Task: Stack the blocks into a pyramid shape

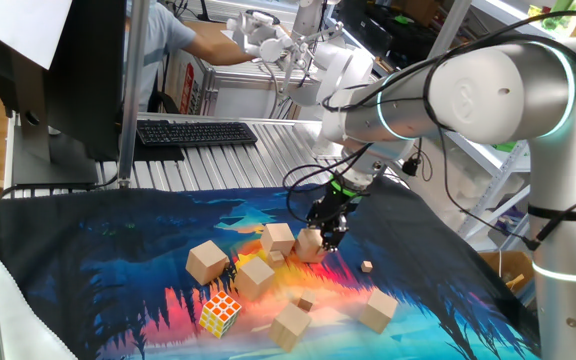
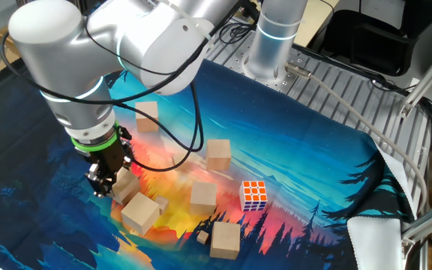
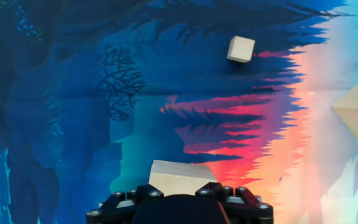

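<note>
- Several pale wooden blocks lie scattered on the forest-print cloth [image 1: 118, 260] over the counter, none stacked
- One block [image 1: 309, 245] sits between the pincer [image 1: 329, 233] fingers, gripped, resting on the cloth
- Rubik's cube [image 1: 219, 313] lies near the front blocks

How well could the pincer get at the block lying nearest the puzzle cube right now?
Probably not directly: the pincer looks shut on a block. That nearest block itself lies open from above, beside the puzzle cube.
</note>
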Tool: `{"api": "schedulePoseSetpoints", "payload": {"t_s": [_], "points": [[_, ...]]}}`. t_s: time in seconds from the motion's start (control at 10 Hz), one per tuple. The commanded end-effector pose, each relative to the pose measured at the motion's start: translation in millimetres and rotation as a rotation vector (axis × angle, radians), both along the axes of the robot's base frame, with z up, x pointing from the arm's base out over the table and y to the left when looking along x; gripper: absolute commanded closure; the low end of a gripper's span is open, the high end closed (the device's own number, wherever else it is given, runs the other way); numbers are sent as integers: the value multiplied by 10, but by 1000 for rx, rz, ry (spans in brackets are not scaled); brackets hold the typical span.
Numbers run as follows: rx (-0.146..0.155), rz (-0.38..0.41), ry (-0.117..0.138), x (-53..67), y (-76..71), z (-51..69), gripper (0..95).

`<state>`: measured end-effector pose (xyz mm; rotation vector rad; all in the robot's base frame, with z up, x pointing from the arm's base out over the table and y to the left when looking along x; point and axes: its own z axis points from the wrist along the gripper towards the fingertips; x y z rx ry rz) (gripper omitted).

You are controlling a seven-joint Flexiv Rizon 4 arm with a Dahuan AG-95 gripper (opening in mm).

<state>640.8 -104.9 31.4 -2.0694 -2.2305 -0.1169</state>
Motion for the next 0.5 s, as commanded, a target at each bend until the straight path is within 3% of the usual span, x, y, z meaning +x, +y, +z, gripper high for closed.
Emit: {"api": "schedulePoseSetpoints", "payload": {"t_s": [0.1, 0.5], "points": [[-18, 7, 18, 15, -1, -9, 950], [-17, 35, 4, 15, -1, -9, 950]]}}
